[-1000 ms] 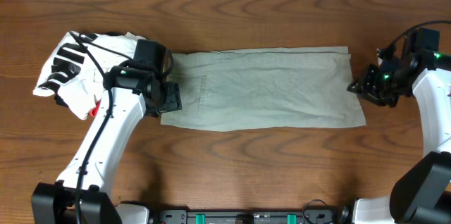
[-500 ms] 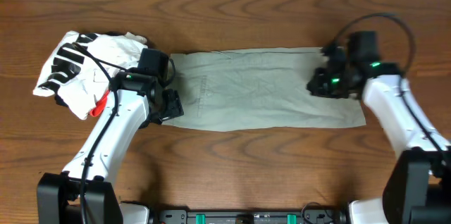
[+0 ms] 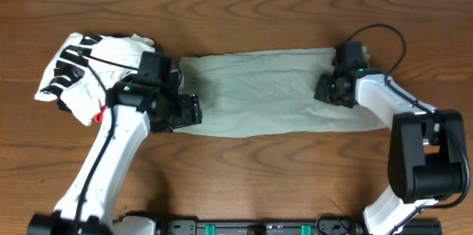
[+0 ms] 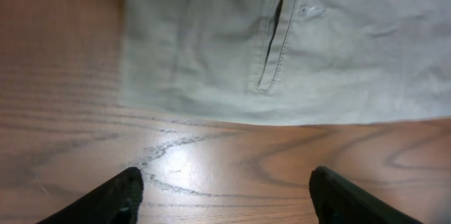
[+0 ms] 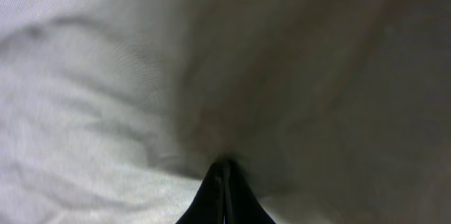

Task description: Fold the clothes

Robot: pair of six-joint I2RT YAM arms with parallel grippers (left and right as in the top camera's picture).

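The pale khaki shorts lie flat and stretched left to right across the middle of the wooden table. My right gripper sits on their right end, shut, with its empty fingertips pressed on the cloth. The fabric bunches into folds around it. My left gripper is open and empty well above the bare wood at the shorts' near left corner. Its wrist view shows the fingers wide apart, with the shorts' edge and a pocket slit ahead of them.
A white garment bundle with black stripes and red trim lies at the left, touching the left arm. Bare wooden table runs along the front, with more behind the shorts.
My right gripper moved left from beyond the shorts' right end onto the cloth, coming down on it already shut. My left gripper shifted slightly right.
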